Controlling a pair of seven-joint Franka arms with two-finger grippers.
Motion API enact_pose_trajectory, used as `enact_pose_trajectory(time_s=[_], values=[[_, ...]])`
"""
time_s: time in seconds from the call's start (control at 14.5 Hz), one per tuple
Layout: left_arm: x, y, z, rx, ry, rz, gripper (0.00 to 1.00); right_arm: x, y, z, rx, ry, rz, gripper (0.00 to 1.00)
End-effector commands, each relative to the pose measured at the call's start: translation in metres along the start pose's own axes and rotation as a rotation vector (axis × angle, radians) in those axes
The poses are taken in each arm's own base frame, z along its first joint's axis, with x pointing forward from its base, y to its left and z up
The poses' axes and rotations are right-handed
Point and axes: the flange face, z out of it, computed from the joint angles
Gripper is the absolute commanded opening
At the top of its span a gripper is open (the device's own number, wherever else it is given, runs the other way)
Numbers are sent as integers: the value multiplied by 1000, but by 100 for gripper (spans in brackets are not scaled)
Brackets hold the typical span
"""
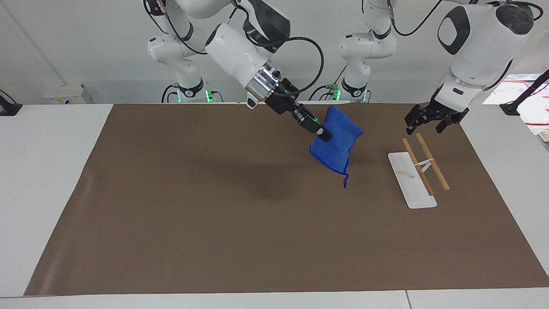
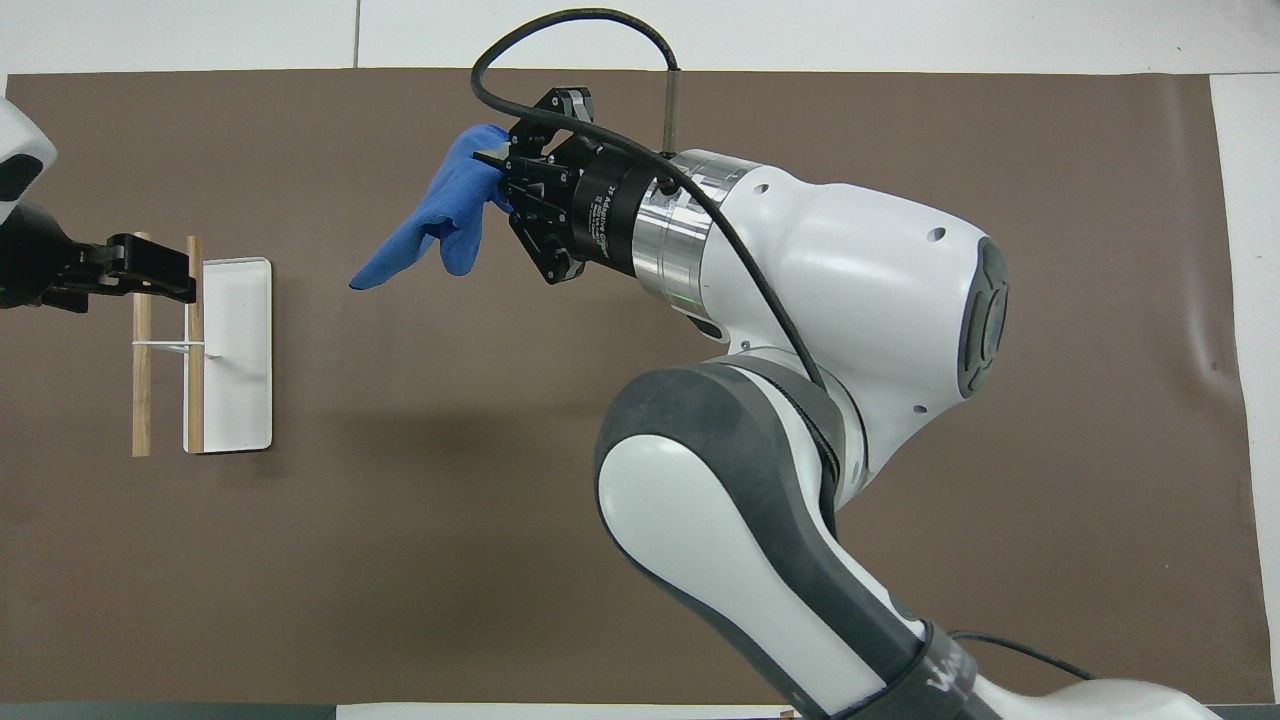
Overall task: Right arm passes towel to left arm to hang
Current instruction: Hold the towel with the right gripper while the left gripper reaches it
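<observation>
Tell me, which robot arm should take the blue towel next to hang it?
Probably the left. Its open left gripper hovers over the rack, empty. The right gripper is shut on the towel, holding it up beside the rack.

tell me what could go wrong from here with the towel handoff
1. The right end effector pinches the towel by one part only; the rest hangs loose in the air, so the cloth could slip out in transit.
2. The dangling loop hangs low and might catch on the rack, which is close by.
3. The left end effector is open over the rack; with the towel swinging, it may close on too little cloth.
</observation>
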Motion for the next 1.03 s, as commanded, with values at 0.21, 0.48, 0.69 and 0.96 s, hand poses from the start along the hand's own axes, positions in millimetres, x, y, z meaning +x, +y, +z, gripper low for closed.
enact_pose_trajectory(time_s=[0.21,0.48,0.69,0.96], values=[[-17,42,-2,-193,-79,-440,100,-13,21,30,37,-38,73,0],[-21,75,6,-236,-113,-929,100,-15,25,32,31,-39,71,0],[-34,81,22,-284,-138,-1170,100,-15,27,33,27,-38,70,0],[-39,93,34,-397,-206,-1474,100,-11,31,36,16,-31,68,0]])
